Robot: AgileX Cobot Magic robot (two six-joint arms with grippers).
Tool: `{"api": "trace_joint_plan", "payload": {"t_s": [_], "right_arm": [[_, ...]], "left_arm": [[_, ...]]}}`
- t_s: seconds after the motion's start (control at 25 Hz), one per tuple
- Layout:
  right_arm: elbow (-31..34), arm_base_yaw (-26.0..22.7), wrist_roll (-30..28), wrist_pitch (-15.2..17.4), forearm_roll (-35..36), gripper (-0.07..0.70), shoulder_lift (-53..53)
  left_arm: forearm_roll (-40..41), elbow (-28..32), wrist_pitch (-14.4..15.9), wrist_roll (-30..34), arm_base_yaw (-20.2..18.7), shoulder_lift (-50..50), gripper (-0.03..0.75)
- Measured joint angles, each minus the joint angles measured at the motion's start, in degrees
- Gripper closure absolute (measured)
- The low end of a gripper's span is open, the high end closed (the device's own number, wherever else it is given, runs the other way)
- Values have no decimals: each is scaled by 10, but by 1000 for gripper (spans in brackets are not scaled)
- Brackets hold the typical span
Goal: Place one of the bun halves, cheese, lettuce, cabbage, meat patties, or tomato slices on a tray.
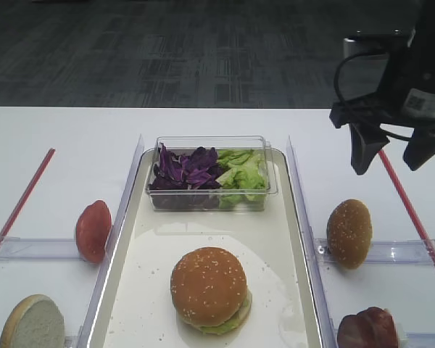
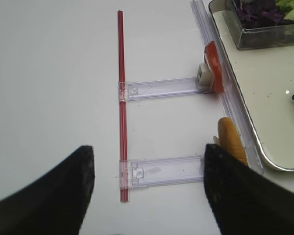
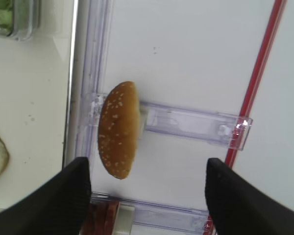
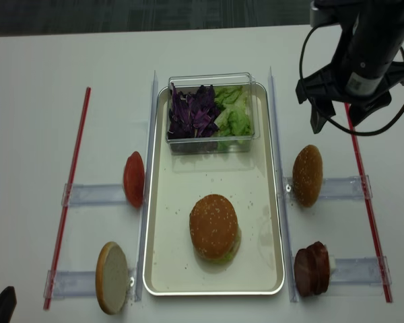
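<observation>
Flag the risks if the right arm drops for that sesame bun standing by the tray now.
1. The sesame bun stands on edge against a clear holder; the open right gripper could tip it or catch the holder.
2. A finished burger already sits mid tray; a careless drop could knock it.
3. The meat patties stand close below; a low approach may clip them.

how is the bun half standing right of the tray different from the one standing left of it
The right bun half shows a golden-brown seeded dome; the left bun half shows a pale flat cut face. The right one stands farther back, the left one at the tray's front corner. Both stand on edge against clear holders.
</observation>
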Motion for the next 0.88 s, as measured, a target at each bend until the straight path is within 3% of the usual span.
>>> {"api": "trace_joint_plan", "payload": {"t_s": [0.52, 0.88], "right_arm": [[0, -94, -30, 1, -14, 113, -11], [0, -109, -34, 1, -19, 118, -11]], "left_arm": [[0, 0, 0, -1, 0, 0, 275], [0, 0, 0, -1, 0, 0, 275]]}}
